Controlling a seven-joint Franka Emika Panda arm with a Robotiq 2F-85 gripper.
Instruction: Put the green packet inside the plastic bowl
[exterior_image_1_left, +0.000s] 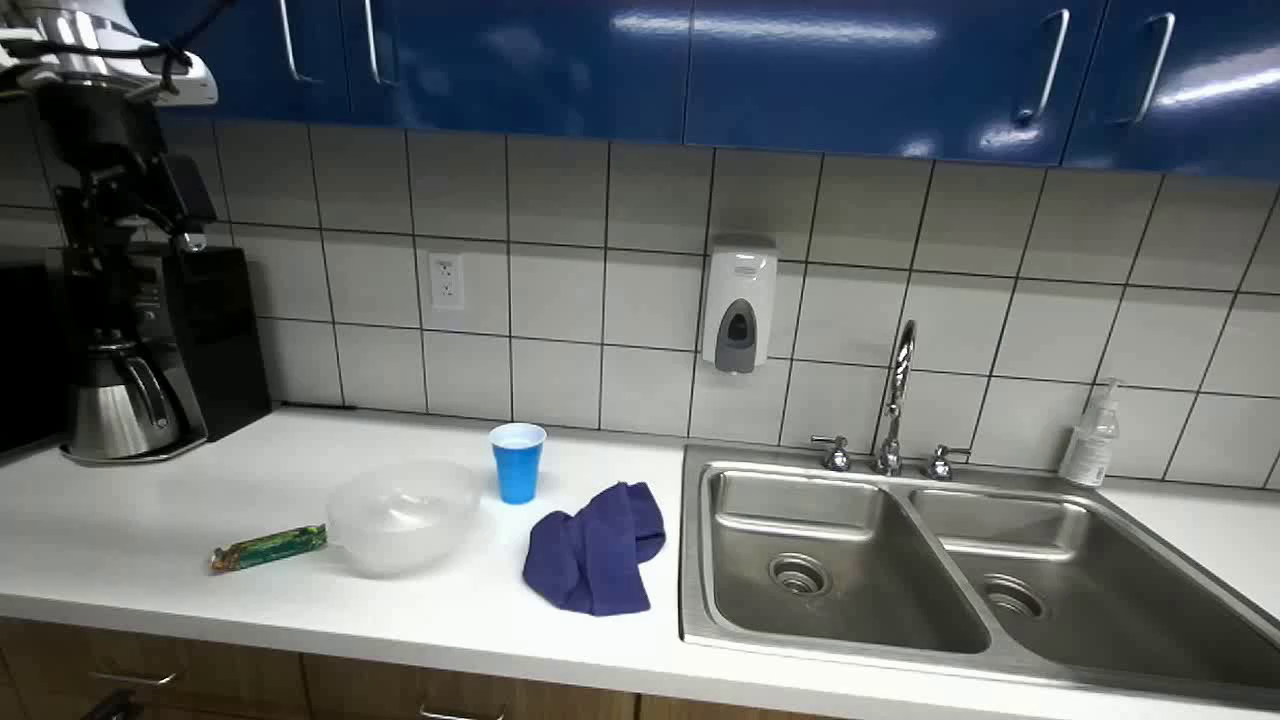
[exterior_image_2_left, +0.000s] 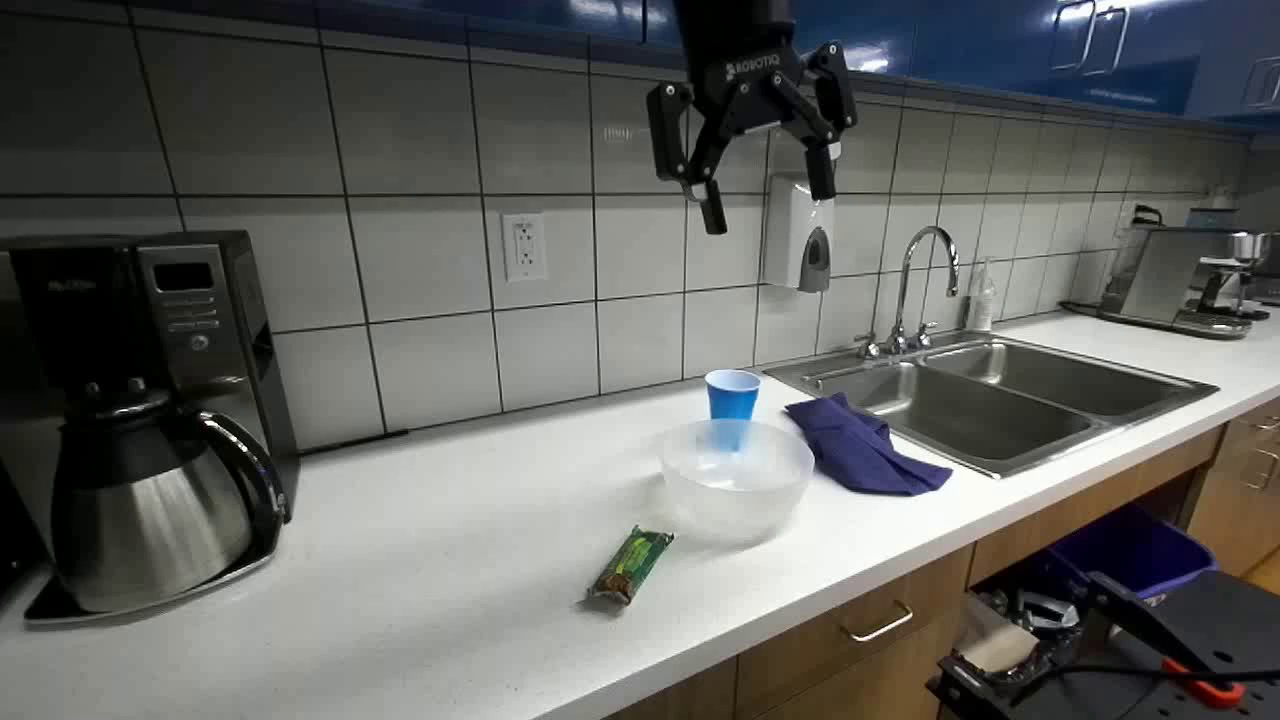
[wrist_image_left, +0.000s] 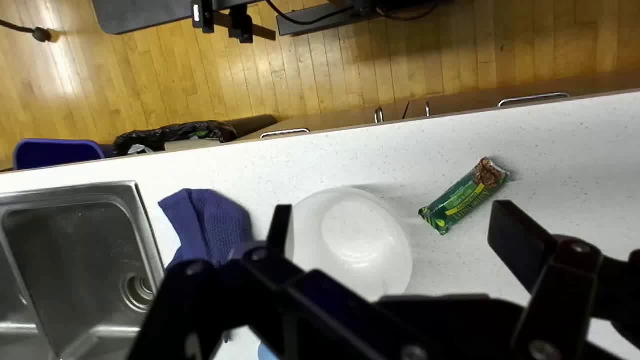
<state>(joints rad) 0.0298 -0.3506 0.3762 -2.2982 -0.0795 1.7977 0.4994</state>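
The green packet (exterior_image_1_left: 268, 548) lies flat on the white counter beside the bowl; it also shows in an exterior view (exterior_image_2_left: 632, 566) and in the wrist view (wrist_image_left: 465, 196), where a small gap parts it from the bowl. The translucent plastic bowl (exterior_image_1_left: 385, 545) stands upright with nothing seen in it; it also shows in an exterior view (exterior_image_2_left: 737, 508) and in the wrist view (wrist_image_left: 377, 265). My gripper (exterior_image_2_left: 767, 195) is open and empty, high above the counter. In the wrist view its fingers (wrist_image_left: 392, 220) are spread wide, with bowl and packet seen below between them.
A blue cup (exterior_image_1_left: 517, 465) stands close behind the bowl. A purple cloth (exterior_image_1_left: 598, 550) lies between the bowl and the double sink (exterior_image_1_left: 697, 560). A coffee maker (exterior_image_2_left: 200, 320) with a steel carafe (exterior_image_2_left: 150, 520) stands at the counter's far end. Blue cabinets (exterior_image_1_left: 520, 65) hang above.
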